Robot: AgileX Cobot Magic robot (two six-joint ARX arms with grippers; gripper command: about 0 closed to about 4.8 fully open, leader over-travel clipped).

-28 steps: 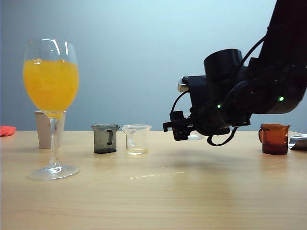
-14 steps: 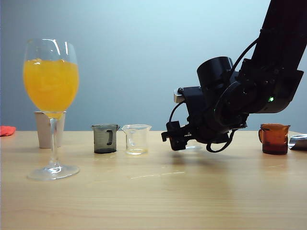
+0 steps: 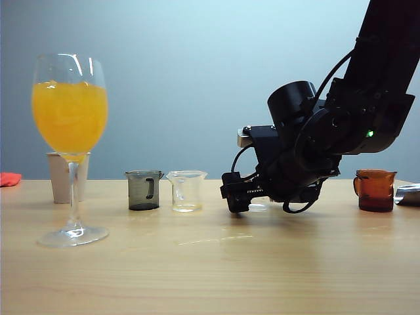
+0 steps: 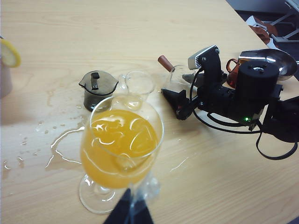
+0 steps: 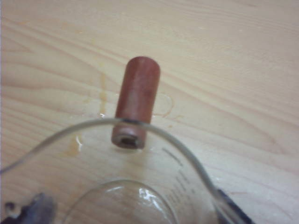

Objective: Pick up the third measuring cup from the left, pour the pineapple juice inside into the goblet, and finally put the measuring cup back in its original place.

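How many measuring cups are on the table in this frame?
4: a smoky grey cup, a clear cup right of it, the third measuring cup at the right gripper, mostly hidden in the exterior view, and an amber cup far right. More may lie out of view.

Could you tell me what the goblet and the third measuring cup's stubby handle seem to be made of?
The goblet looks like clear glossy glass: highlights on the bowl, orange drink visible through it. The third measuring cup is also see-through, glass or clear plastic; its handle looks like matte reddish-brown wood, possibly plastic.
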